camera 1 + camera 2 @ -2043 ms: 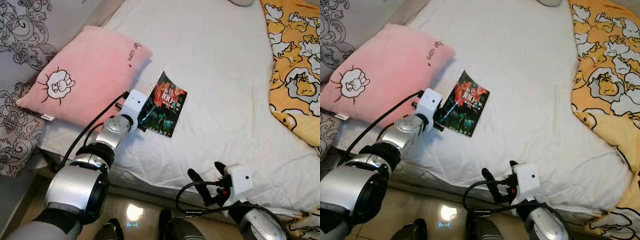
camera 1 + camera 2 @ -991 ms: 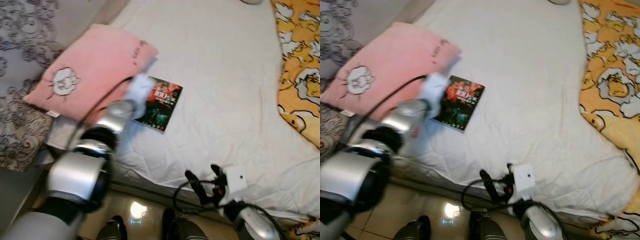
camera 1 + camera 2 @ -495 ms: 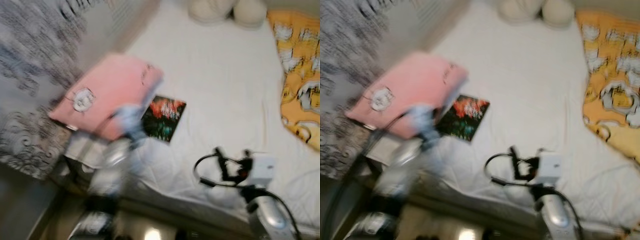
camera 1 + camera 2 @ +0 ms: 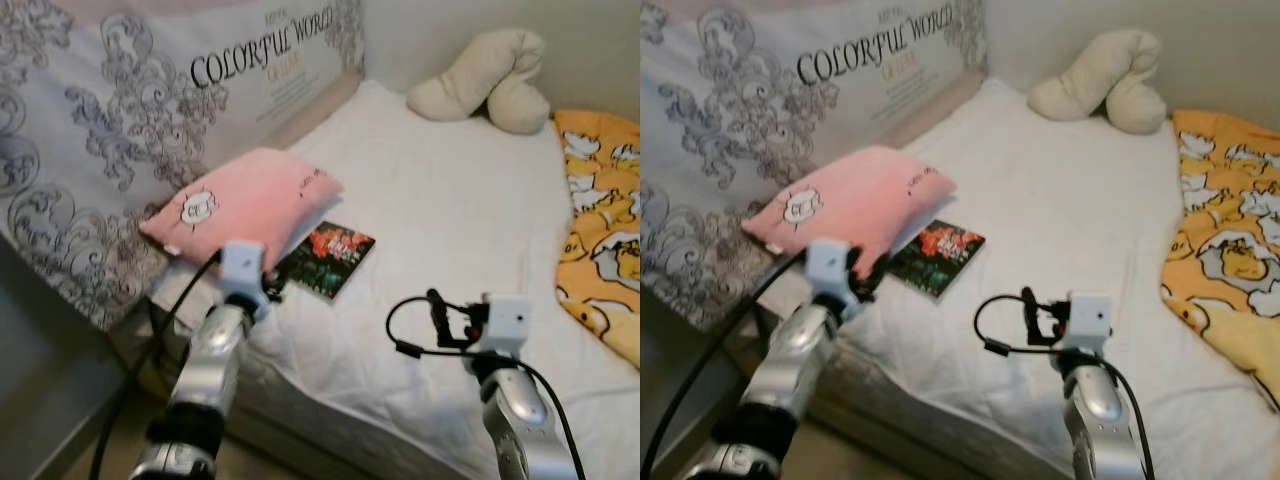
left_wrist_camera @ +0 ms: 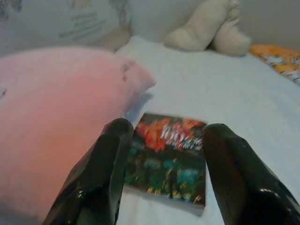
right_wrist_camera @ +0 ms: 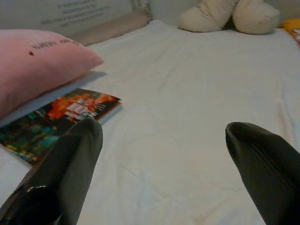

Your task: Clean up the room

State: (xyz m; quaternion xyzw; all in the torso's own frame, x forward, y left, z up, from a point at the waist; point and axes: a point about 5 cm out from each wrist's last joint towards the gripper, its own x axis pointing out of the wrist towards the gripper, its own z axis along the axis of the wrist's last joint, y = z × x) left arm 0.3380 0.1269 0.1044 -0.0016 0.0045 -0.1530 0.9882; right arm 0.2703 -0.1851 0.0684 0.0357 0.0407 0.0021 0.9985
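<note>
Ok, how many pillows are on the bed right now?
1: a pink pillow at the bed's left edge beside the book. More may be hidden.

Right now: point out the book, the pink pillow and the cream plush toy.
book [image 4: 326,259], left eye view, middle of the dark cover.
pink pillow [image 4: 250,205], left eye view, middle of the top face.
cream plush toy [image 4: 1099,78], right eye view, middle of its body.

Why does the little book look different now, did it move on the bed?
No. The book lies flat beside the pink pillow's corner as before; the camera shifted. The left gripper, jaws open, has backed off it.
</note>
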